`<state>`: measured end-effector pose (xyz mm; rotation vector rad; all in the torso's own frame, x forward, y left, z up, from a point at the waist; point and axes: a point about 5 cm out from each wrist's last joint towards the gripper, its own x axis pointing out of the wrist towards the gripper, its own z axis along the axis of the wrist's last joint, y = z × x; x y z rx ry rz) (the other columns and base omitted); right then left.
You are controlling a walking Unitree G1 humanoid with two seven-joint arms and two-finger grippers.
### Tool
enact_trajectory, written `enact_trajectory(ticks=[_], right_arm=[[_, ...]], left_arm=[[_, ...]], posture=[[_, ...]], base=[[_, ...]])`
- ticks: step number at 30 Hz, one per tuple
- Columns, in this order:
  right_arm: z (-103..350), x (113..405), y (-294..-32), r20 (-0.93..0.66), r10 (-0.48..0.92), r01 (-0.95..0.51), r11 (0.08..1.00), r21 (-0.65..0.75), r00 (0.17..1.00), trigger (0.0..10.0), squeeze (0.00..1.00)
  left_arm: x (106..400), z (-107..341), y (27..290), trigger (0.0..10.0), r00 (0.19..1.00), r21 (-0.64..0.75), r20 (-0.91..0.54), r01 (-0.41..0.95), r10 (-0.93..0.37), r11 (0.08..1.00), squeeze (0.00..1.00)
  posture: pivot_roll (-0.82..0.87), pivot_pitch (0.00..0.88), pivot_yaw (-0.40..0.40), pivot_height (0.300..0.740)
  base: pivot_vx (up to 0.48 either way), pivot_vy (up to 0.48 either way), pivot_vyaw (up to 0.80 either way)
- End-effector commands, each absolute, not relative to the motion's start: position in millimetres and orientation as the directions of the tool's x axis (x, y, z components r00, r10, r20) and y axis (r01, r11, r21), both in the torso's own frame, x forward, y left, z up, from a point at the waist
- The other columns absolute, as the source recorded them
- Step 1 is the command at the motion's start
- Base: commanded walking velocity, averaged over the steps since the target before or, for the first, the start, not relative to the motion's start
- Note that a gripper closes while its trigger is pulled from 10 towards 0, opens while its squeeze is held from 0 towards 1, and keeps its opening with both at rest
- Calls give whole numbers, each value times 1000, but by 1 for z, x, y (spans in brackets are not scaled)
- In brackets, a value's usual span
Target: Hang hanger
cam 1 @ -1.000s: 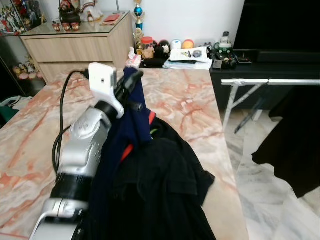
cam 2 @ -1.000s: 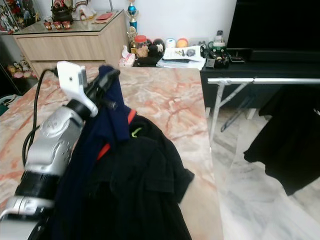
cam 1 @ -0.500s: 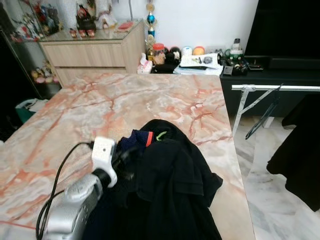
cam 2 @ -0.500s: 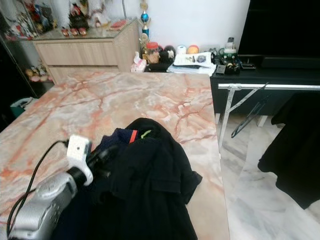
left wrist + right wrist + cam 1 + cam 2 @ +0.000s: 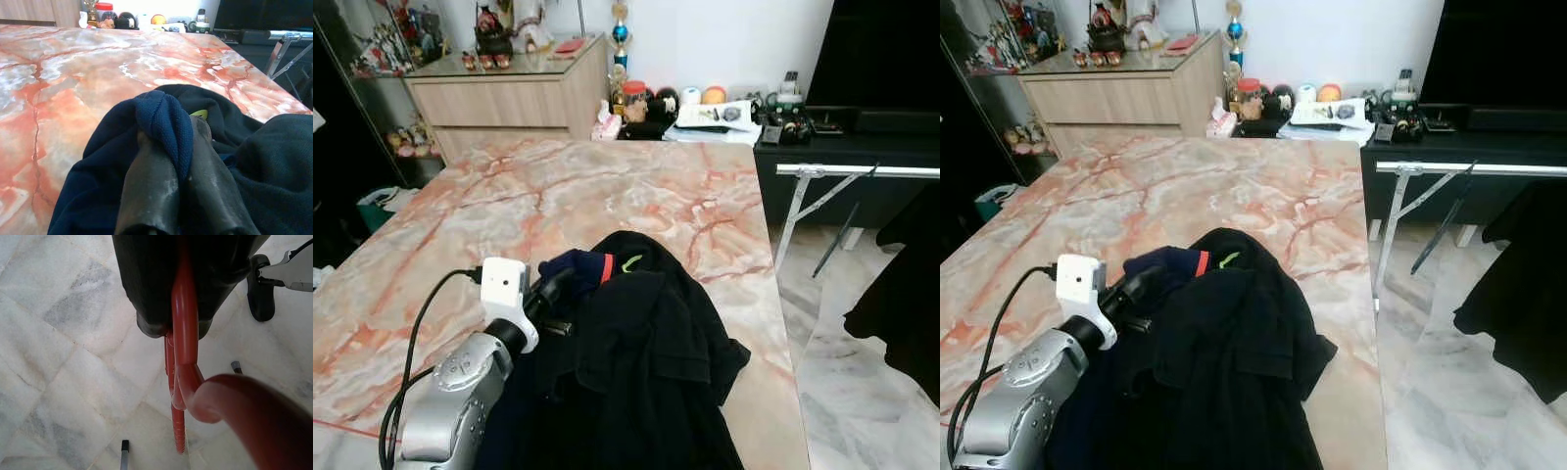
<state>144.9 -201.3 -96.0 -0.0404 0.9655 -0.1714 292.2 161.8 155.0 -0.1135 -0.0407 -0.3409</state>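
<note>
While the silver left arm (image 5: 460, 392) stretches up from the lower left of the left eye view, its left gripper (image 5: 551, 292) reaches into the heap of clothes at the near end of the marble table (image 5: 509, 206). Seen along the left wrist, the two black fingers (image 5: 151, 181) are pressed close together, pinching a fold of the navy blue garment (image 5: 164, 122), which bulges over their tips. A black shirt (image 5: 646, 372) is piled against that garment and droops over the table's near edge, lower centre of the frame. At the upper right a metal clothes rail (image 5: 857, 170) stands beyond the table, a dark garment (image 5: 901, 313) below it. Over pale marble floor tiles (image 5: 58, 333), the right gripper (image 5: 182, 303) clamps narrowly on the red plastic hanger (image 5: 190, 382), whose hook curves toward the lower right of the right wrist view.
</note>
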Motion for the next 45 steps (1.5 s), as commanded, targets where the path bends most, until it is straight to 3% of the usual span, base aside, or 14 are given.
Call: enact_trajectory(ticks=[1,22,27,30,31,32,33,34,38,45], right_arm=[[-97,144,-196,-817,-151,121,988,-99,556,10000,0],[-98,142,-198,-820,-150,119,988,-101,553,10000,0],[-98,142,-198,-821,-150,117,988,-102,550,10000,0],[-98,141,-198,-822,-150,115,988,-103,549,10000,0],[-98,141,-198,-823,-149,113,988,-104,548,10000,0],[-98,141,-199,-823,-149,113,988,-104,548,10000,0],[-98,141,-199,-823,-149,113,988,-104,548,10000,0],[-98,141,-199,-823,-148,110,988,-104,548,10000,0],[-98,141,-200,-824,-144,100,989,-106,547,10000,0],[-98,140,-200,-827,-145,99,989,-108,543,10000,0]], left_arm=[[287,151,172,10000,950,-44,26,312,-311,949,1000],[256,152,218,10000,919,176,-113,392,-377,903,1000],[248,148,247,10000,961,200,-124,268,-247,942,1000],[249,155,272,10000,1000,177,-21,12,-8,984,1000],[249,162,279,10000,995,150,48,-95,89,984,835],[250,168,280,10000,987,117,98,-139,128,983,67],[250,172,280,10000,981,95,127,-157,144,983,67],[250,178,275,10000,976,53,167,-147,137,988,0],[249,178,242,10000,985,34,171,15,-20,999,0],[246,166,216,10000,985,32,142,95,-99,995,0]], posture=[[119,40,87,740],[137,55,81,740],[142,56,81,740],[145,56,77,740],[145,56,77,740],[141,56,72,740],[141,56,72,740],[140,56,70,740],[137,54,66,740],[131,56,64,740]], base=[[0,0,0],[0,0,0],[0,0,0],[0,0,0],[0,0,0],[0,0,0],[0,0,0],[0,0,0],[0,0,0],[0,0,0]])
